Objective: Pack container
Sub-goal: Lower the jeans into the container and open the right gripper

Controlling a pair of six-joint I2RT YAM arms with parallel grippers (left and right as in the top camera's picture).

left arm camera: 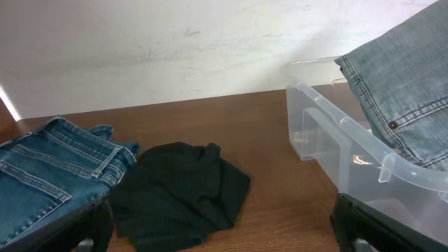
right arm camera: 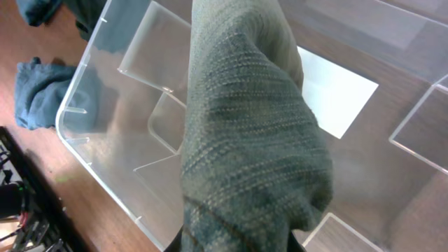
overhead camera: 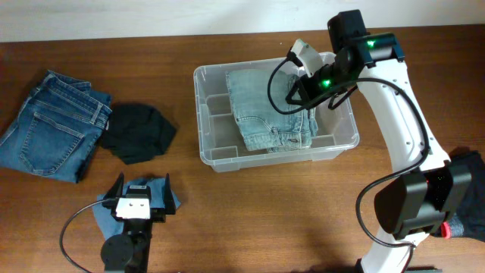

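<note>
The clear container (overhead camera: 203, 155) stands mid-table, its white label (right arm camera: 337, 98) visible on the bottom. Folded light blue jeans (overhead camera: 261, 114) hang over it. My right gripper (overhead camera: 300, 92) is over the container's right part and shut on a bunched fold of these jeans (right arm camera: 245, 140); the fabric hides most of its fingers (right arm camera: 238, 241). My left gripper (overhead camera: 141, 199) is open and empty low near the table's front, left of the container (left arm camera: 329, 112). Its fingers (left arm camera: 224, 238) frame a black garment (left arm camera: 182, 192).
Folded dark blue jeans (overhead camera: 53, 125) lie at the far left, also in the left wrist view (left arm camera: 42, 175). The black garment (overhead camera: 138, 133) lies next to them. A small blue cloth (overhead camera: 168, 201) lies under my left gripper.
</note>
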